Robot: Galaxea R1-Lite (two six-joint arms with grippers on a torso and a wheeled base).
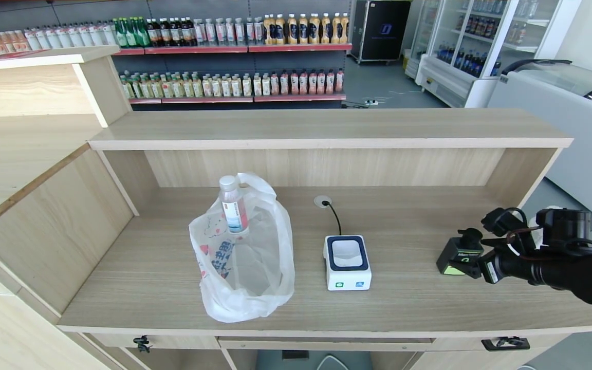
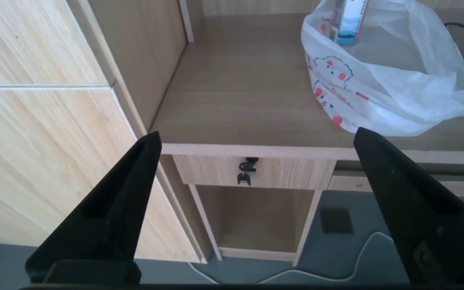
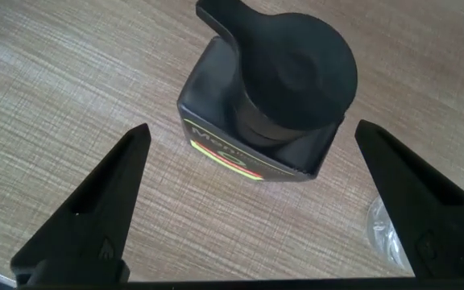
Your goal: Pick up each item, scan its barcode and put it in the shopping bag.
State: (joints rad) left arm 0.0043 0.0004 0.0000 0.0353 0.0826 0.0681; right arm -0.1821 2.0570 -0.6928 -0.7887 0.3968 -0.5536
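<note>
— Where are your fingers now?
— My right gripper (image 3: 252, 133) is to the right of the scanner (image 1: 347, 262), over the black bottle (image 3: 268, 97). Its fingers are spread wide, one on each side of the bottle, and they do not touch it.
— And the bottle itself?
— It stands upright on the counter (image 1: 429, 308), to the right of the scanner, with its cap on.
— The left gripper?
— My left gripper (image 2: 258, 138) is also spread and it holds nothing. It hangs left of the scanner, on the near side of the bag (image 1: 247, 257), off the front edge of the counter.
— What is in the bag?
— The bag sits just left of the scanner. A clear bottle (image 1: 233, 205) stands in it, white cap up, its neck above the rim.
</note>
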